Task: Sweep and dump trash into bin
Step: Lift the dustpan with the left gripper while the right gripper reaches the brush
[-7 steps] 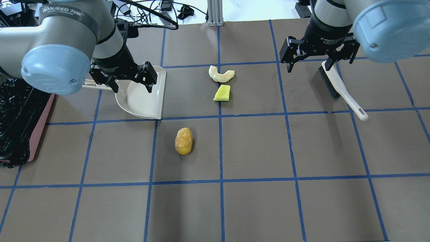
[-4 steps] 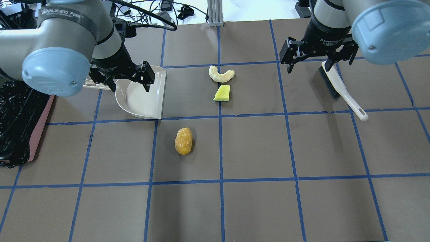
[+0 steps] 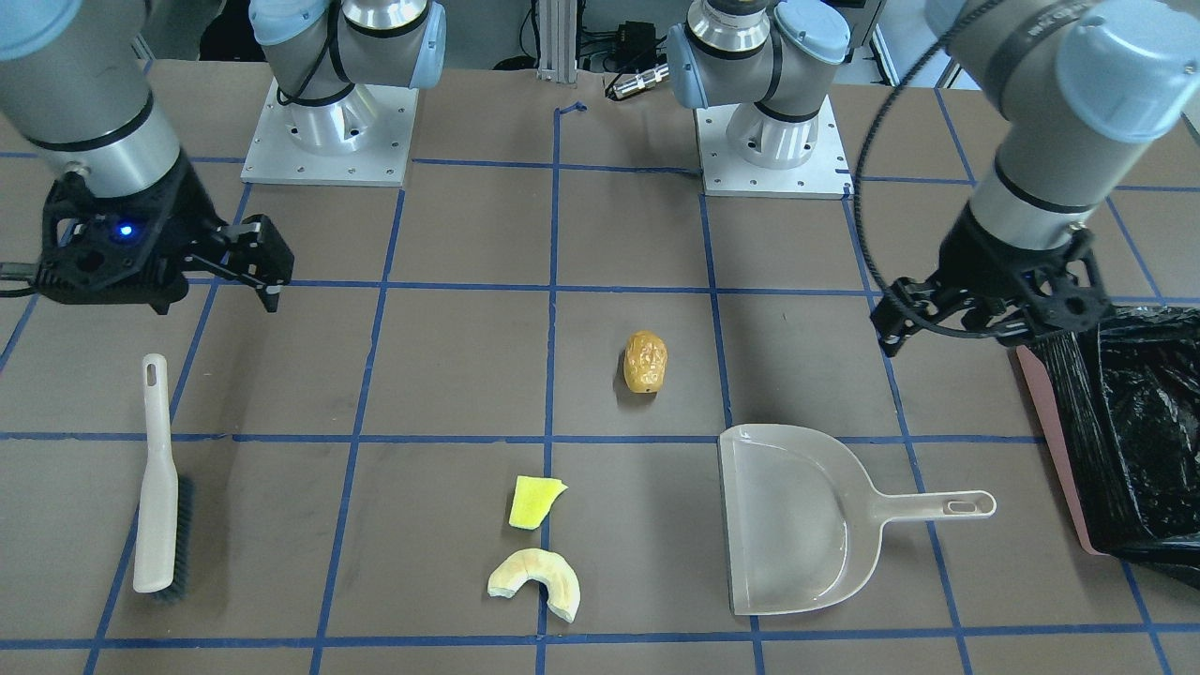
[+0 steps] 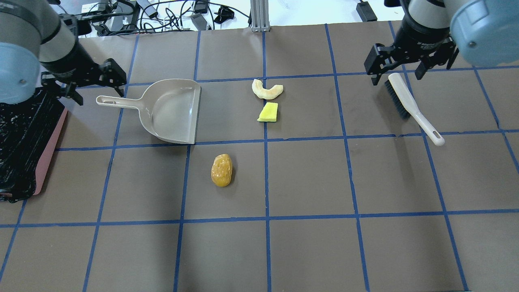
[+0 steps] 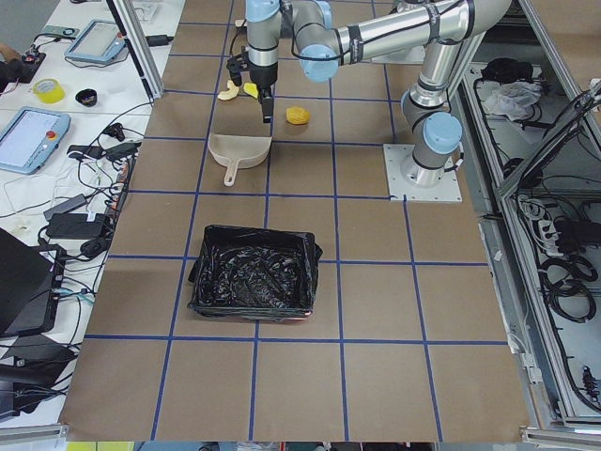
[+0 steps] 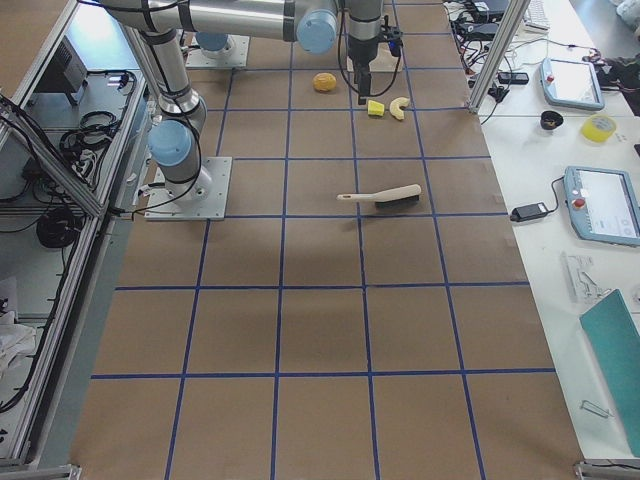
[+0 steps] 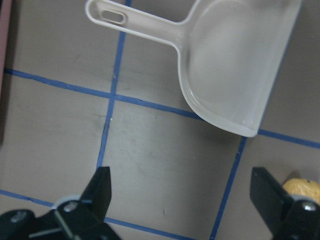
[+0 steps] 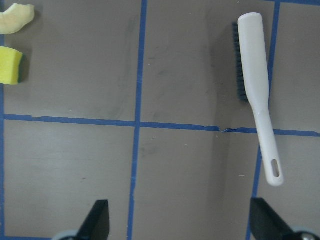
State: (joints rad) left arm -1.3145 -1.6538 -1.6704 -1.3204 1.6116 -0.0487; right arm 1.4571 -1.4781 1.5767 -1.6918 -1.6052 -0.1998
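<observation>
The golden-brown lump (image 4: 221, 170) lies near the table's middle. The yellow-green wedge (image 4: 268, 112) and the pale crescent (image 4: 267, 90) lie farther back, close together. The beige dustpan (image 4: 170, 111) lies flat to their left, handle pointing left. The bin (image 4: 48, 154), pink-sided with a black bag, sits at the left edge. The white brush (image 4: 409, 106) lies at the right. My left gripper (image 4: 95, 85) is open and empty above the dustpan handle's end, beside the bin. My right gripper (image 4: 399, 67) is open and empty above the table near the brush's handle end.
Blue tape lines grid the brown table. Cables and a metal post (image 4: 258, 16) lie beyond the far edge. The two arm bases (image 3: 323, 122) stand at the robot's side of the table. The bin's black bag (image 3: 1148, 422) spills over its rim.
My left gripper moved left, off the dustpan pan to its handle end near the bin. My right gripper shifted right and slightly back. The trash, dustpan and brush stayed put.
</observation>
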